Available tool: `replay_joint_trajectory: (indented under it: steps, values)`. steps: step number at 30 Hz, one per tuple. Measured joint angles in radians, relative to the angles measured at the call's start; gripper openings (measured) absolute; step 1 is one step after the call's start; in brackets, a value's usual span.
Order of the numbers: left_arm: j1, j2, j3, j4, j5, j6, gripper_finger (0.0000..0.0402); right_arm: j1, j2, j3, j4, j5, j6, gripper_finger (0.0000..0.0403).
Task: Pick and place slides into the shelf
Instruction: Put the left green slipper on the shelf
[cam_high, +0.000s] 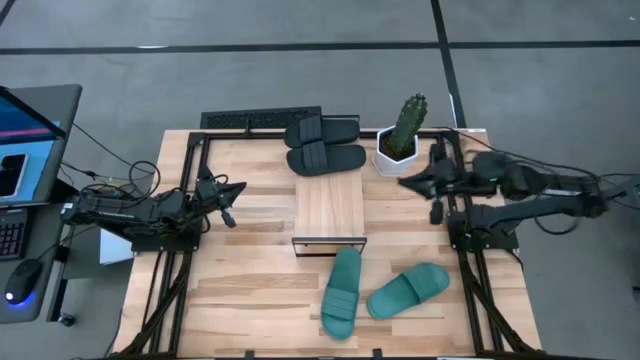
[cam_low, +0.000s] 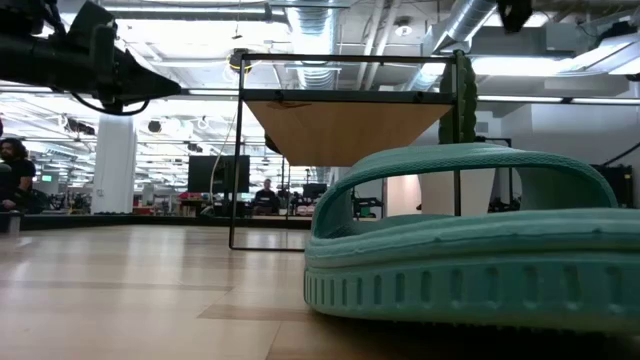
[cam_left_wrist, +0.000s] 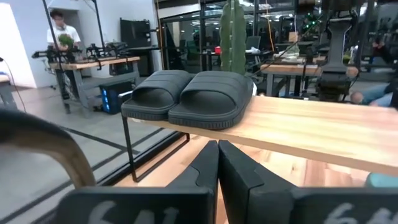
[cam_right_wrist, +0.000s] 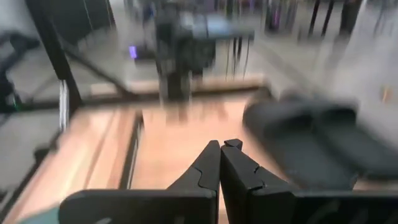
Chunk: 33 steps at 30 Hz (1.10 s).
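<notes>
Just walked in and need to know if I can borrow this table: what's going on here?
A two-armed robot is putting slides on the shelf. Two black slides already sit side by side at the shelf's far end, next to a potted cactus. Two teal slides lie on the table near the shelf's other end. Nothing is held: the left claw and right claw are both shut and empty, one on either side of the shelf.

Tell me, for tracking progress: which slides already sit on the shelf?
The two black slides, side by side at the shelf's far end; both teal slides lie on the table.
</notes>
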Motion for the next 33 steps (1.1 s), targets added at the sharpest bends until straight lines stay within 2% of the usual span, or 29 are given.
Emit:
replay_joint_trajectory:
  steps: [5, 9, 18, 25, 33]
  values:
    - [0.0, 0.0, 0.0, 0.0, 0.0, -0.07, 0.0, 0.003, 0.148, -0.001, -0.117, 0.0, 0.098, 0.0]
    - [0.0, 0.0, 0.0, 0.0, 0.001, -0.153, 0.0, 0.046, 0.246, -0.001, -0.147, -0.003, 0.159, 0.0]
    - [0.0, 0.0, 0.0, 0.003, -0.005, -0.227, 0.0, 0.277, 0.327, -0.001, -0.146, -0.002, 0.321, 0.0]
    - [0.0, 0.0, 0.0, 0.012, 0.001, -0.228, 0.0, 0.433, 0.437, 0.0, -0.048, 0.053, 0.414, 0.0]
    - [0.0, 0.0, 0.0, -0.025, 0.002, -0.226, 0.0, 0.496, 0.621, 0.0, 0.018, 0.023, 0.465, 0.0]
